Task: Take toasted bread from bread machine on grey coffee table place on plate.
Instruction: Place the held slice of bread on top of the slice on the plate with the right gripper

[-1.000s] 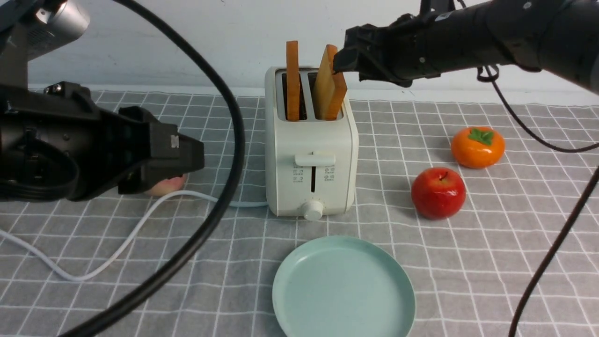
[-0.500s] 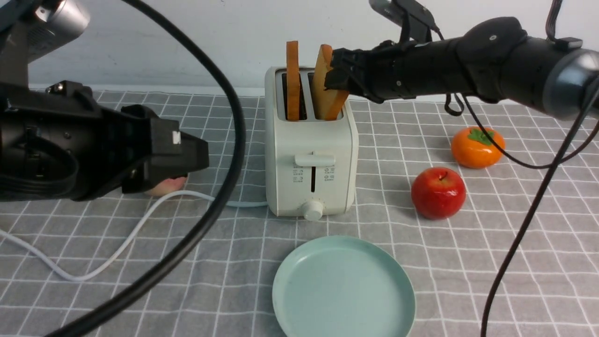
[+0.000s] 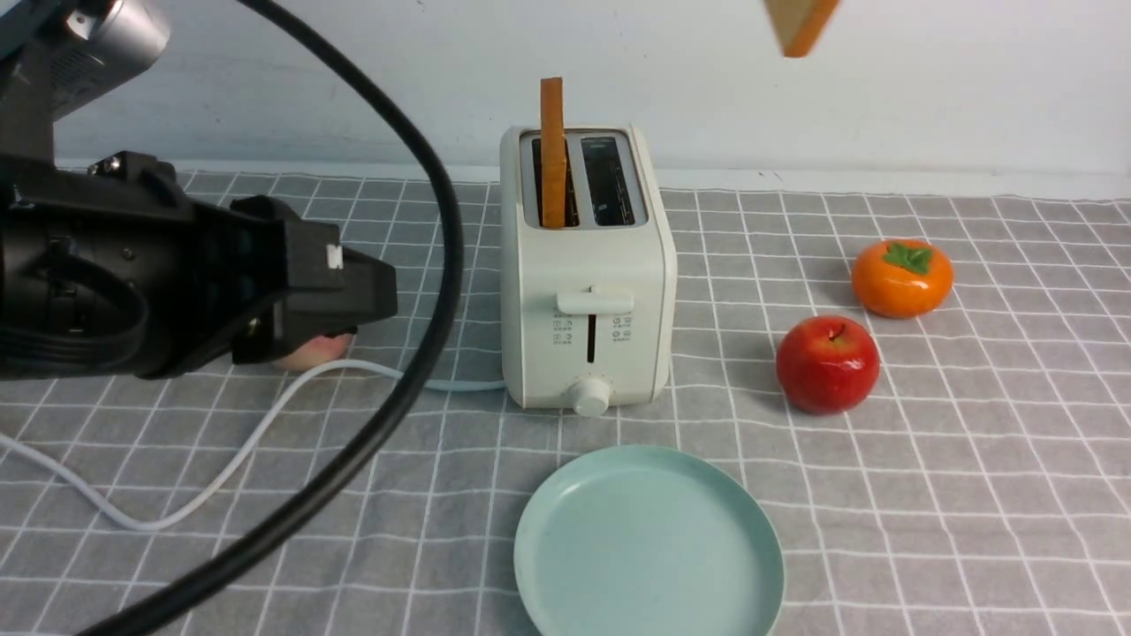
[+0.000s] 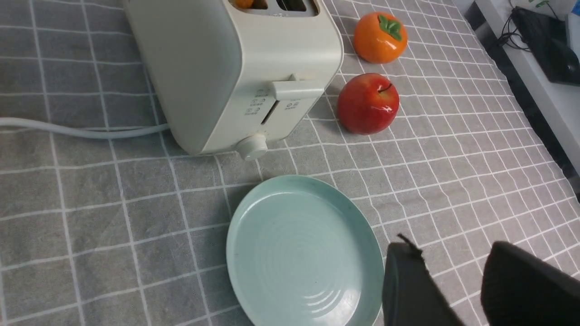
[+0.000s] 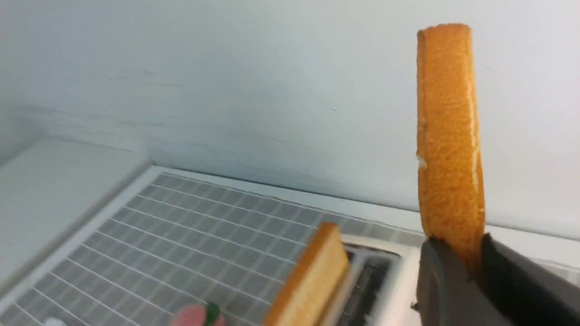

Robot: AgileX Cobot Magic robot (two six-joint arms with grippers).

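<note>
The cream bread machine (image 3: pixel 588 265) stands on the grey coffee table (image 3: pixel 972 495). One toasted bread slice (image 3: pixel 552 150) stands upright in its left slot; the right slot is empty. A second slice (image 5: pixel 448 136) is pinched edge-on in my right gripper (image 5: pixel 455 253), high above the machine; only its lower corner (image 3: pixel 800 26) shows at the top of the front view. The mint plate (image 3: pixel 649 539) lies in front of the machine. My left gripper (image 4: pixel 451 249) hovers open with nothing in it, high to the left of the machine.
A red apple (image 3: pixel 828 364) and an orange persimmon (image 3: pixel 901 278) sit right of the machine. A pink peach (image 3: pixel 314 349) is half hidden behind my left gripper (image 3: pixel 371 296). The white cord (image 3: pixel 221 459) runs left, and a black cable (image 3: pixel 433 336) loops in front.
My right gripper closed on the right-slot slice and lifted it up and to the right, out of the machine; the arm has left the front view. The left arm barely moved.
</note>
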